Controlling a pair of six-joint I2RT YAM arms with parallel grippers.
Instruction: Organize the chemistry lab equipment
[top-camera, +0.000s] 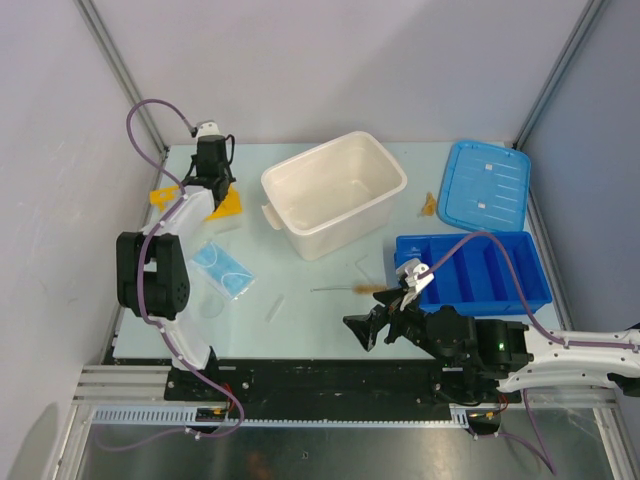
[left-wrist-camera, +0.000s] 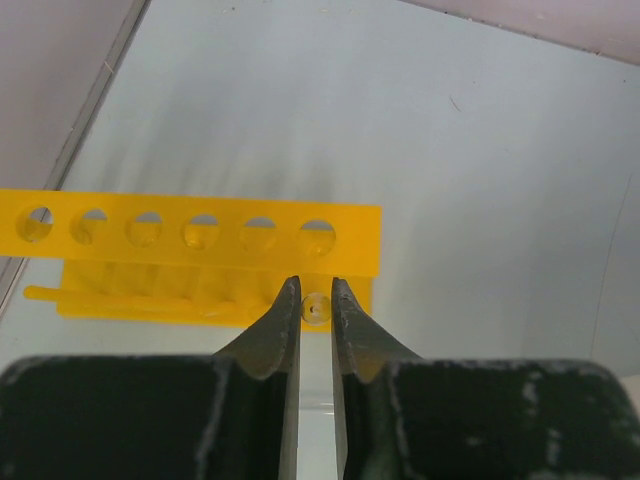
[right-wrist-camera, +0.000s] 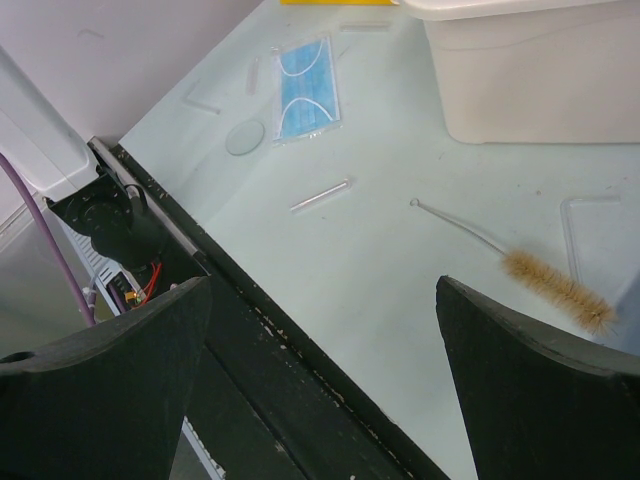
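The yellow holed tube rack (top-camera: 228, 206) lies at the far left of the table; it also shows in the left wrist view (left-wrist-camera: 190, 240). My left gripper (top-camera: 213, 188) hangs just over it, its jaws nearly together (left-wrist-camera: 316, 292) on a short clear tube (left-wrist-camera: 316, 309) seen end-on. My right gripper (top-camera: 370, 322) is wide open and empty (right-wrist-camera: 322, 285) near the front edge. The wire brush (top-camera: 348, 290) with tan bristles (right-wrist-camera: 558, 290) lies ahead of it. A pale blue square piece (top-camera: 222, 268) and a clear tube (top-camera: 275, 308) lie left of centre. A tiny amber piece (top-camera: 428, 205) sits beside the lid.
A big white tub (top-camera: 335, 195) stands at the centre back. A blue lid (top-camera: 485, 185) lies at the back right, the blue divided tray (top-camera: 470, 270) in front of it. A round clear disc (right-wrist-camera: 244, 137) and another clear tube (right-wrist-camera: 320, 195) lie near the mask-like piece (right-wrist-camera: 305, 85).
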